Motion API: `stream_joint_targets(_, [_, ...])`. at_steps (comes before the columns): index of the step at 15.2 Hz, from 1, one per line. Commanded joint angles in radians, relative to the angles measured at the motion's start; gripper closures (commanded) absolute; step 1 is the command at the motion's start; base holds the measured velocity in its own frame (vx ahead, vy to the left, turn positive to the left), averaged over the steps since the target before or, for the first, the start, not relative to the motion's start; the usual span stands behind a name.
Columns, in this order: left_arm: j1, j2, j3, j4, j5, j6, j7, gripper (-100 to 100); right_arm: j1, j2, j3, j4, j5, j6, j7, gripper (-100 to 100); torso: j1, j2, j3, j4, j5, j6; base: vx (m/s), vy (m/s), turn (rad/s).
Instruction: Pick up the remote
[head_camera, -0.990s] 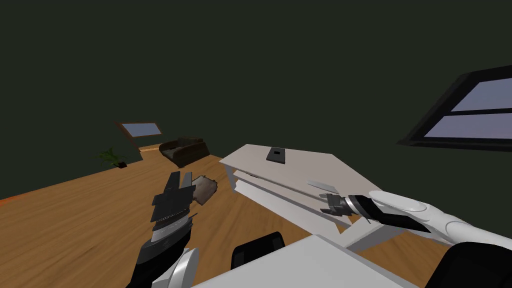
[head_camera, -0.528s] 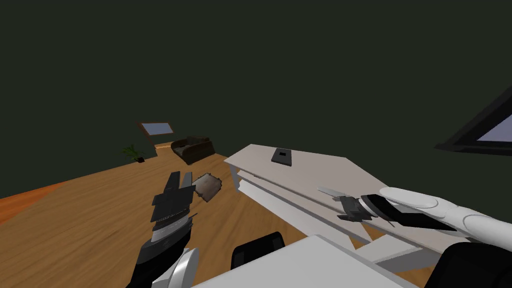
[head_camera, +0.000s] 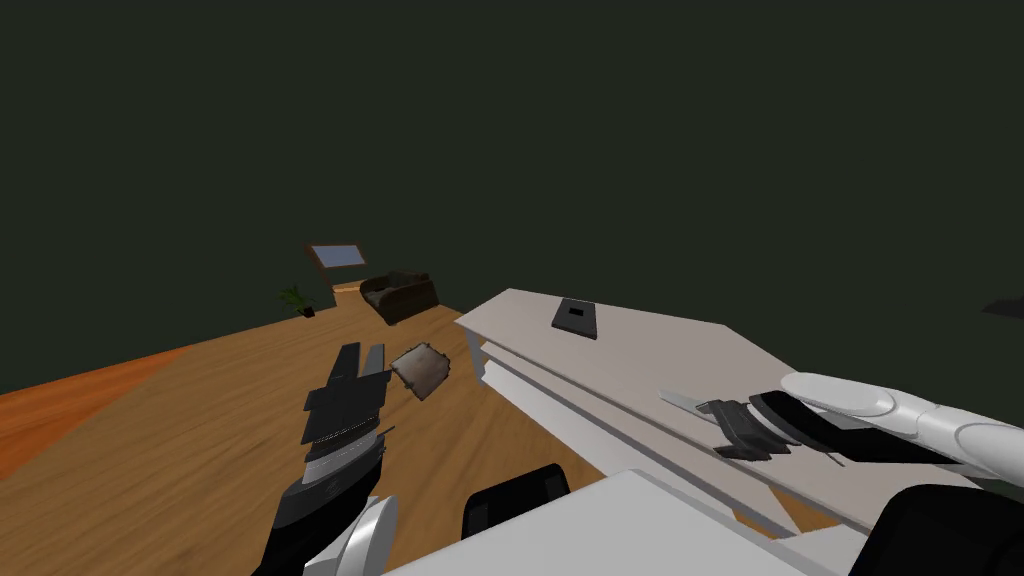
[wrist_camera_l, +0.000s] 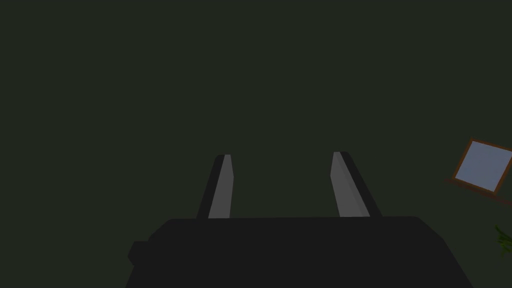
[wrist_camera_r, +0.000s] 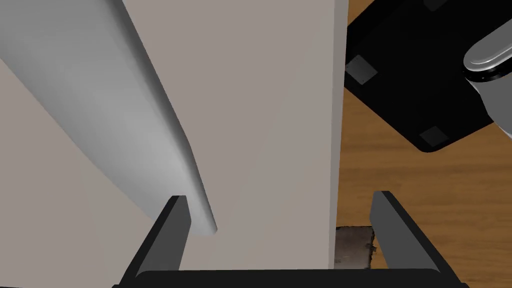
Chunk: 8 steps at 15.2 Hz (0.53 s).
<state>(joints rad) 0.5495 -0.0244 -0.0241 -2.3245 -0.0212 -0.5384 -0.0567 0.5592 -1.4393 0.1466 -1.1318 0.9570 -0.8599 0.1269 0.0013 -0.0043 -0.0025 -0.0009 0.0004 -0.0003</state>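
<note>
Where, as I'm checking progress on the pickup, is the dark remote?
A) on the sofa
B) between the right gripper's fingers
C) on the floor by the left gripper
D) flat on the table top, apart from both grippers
D: the remote lies flat on the far part of the table, while the open right gripper is at its near edge and the open left gripper is over the floor.
</note>
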Motion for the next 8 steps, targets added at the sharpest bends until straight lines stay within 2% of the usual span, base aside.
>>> stream_joint_targets(1, [0.0, 0.0, 0.0, 0.0, 0.0, 0.0, 0.0, 0, 0.004, -0.018, 0.014, 0.048, 0.032, -0.016, 0.009, -100, 0.0, 0.0, 0.0, 0.0, 0.0, 0.0, 0.079, -0.002, 0.189])
stream_joint_targets(2, [0.0, 0.0, 0.0, 0.0, 0.0, 0.0, 0.0, 0, 0.004, -0.018, 0.014, 0.048, 0.032, -0.016, 0.009, -100, 0.0, 0.0, 0.0, 0.0, 0.0, 0.0, 0.08, -0.014, 0.127])
stream_joint_targets(4, [0.0, 0.0, 0.0, 0.0, 0.0, 0.0, 0.0, 0, 0.016, -0.036, 0.038, 0.093, 0.075, -0.026, 0.01, -100, -0.001, -0.001, 0.0, 0.0, 0.0, 0.0, 0.108, -0.025, 0.151])
stream_joint_targets(6, [0.0, 0.0, 0.0, 0.0, 0.0, 0.0, 0.0, 0, 0.016, -0.036, 0.038, 0.093, 0.075, -0.026, 0.01, -100, -0.002, -0.003, -0.002, -0.001, 0.0, 0.0, 0.102, -0.027, 0.089])
stream_joint_targets(8, [0.0, 0.0, 0.0, 0.0, 0.0, 0.0, 0.0, 0, 0.026, -0.041, 0.06, 0.125, 0.109, -0.034, 0.011, -100, -0.002, -0.001, -0.001, 0.0, 0.0, 0.0, 0.09, -0.031, 0.124])
